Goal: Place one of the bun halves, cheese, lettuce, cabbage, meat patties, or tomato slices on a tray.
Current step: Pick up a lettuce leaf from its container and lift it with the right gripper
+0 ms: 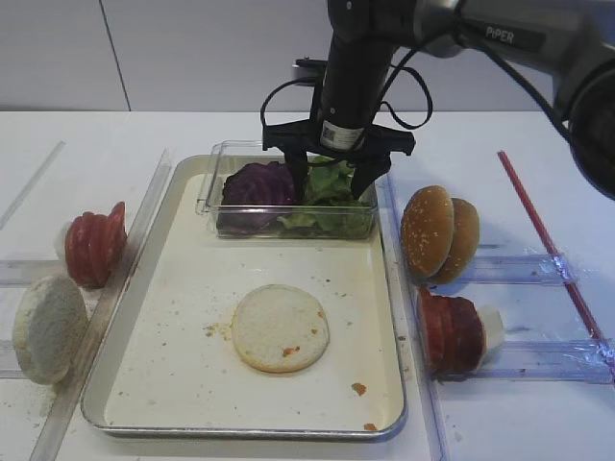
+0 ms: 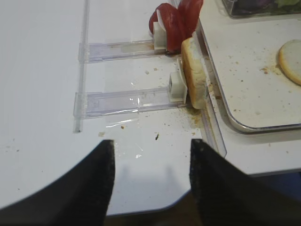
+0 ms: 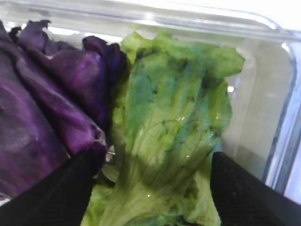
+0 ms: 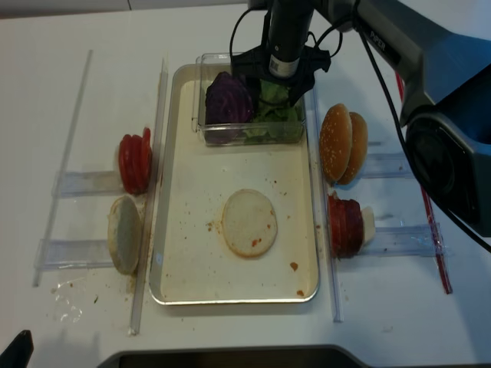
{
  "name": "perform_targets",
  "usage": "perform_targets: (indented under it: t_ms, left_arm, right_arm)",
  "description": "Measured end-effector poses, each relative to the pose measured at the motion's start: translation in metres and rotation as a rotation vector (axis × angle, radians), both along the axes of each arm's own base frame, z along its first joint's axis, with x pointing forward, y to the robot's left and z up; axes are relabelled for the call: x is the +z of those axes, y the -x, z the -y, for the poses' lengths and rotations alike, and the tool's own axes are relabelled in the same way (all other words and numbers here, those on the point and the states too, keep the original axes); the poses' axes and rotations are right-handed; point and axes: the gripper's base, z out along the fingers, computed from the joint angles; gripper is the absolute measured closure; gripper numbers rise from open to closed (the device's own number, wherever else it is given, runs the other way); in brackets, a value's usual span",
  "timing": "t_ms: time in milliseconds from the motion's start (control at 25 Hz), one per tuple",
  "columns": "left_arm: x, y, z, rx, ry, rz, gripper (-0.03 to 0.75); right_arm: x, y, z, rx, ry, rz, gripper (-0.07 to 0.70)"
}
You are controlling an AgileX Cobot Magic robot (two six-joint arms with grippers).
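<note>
The ruffled green lettuce [image 1: 332,187] [image 3: 174,132] [image 4: 276,111] lies in the right half of a clear plastic box, beside the dark purple cabbage [image 1: 255,187] [image 3: 42,117] [image 4: 226,100]. My right gripper [image 1: 333,182] [image 3: 150,160] [image 4: 278,92] reaches down into the box, open, one finger on each side of the lettuce leaf; the left finger is against the cabbage. The box stands at the far end of the silver tray [image 1: 192,288] [image 4: 192,230]. A pale flat bun half [image 1: 281,327] [image 4: 248,222] [image 2: 291,59] lies on the tray. My left gripper [image 2: 151,146] hangs open and empty above the table's near-left corner.
Left of the tray, tomato slices [image 1: 94,245] [image 2: 176,21] and a pale bun half [image 1: 48,327] [image 2: 193,70] stand on edge in clear rails. To the right are sesame bun halves [image 1: 437,233] and meat patties. A red rod [image 1: 548,240] lies at far right.
</note>
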Motion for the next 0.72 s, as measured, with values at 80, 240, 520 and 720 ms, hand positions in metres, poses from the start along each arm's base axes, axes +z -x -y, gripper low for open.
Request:
perform_targets:
  t_ms: [80, 240, 520, 720]
  left_arm:
    - [0.0, 0.0, 0.0, 0.0, 0.0, 0.0, 0.368]
    - [0.0, 0.0, 0.0001, 0.0, 0.0, 0.0, 0.368]
    - [0.0, 0.0, 0.0001, 0.0, 0.0, 0.0, 0.368]
    - [0.0, 0.0, 0.0001, 0.0, 0.0, 0.0, 0.368]
  right_arm:
    - [-0.0011, -0.0001, -0.0002, -0.001, 0.0, -0.003, 0.085]
    - [-0.0043, -0.0007, -0.0006, -0.003, 0.001, -0.008, 0.125]
    - [-0.0047, -0.0008, -0.0004, -0.002, 0.003, -0.007, 0.19]
    - [-0.0086, -0.0014, -0.0007, -0.004, 0.007, -0.015, 0.233]
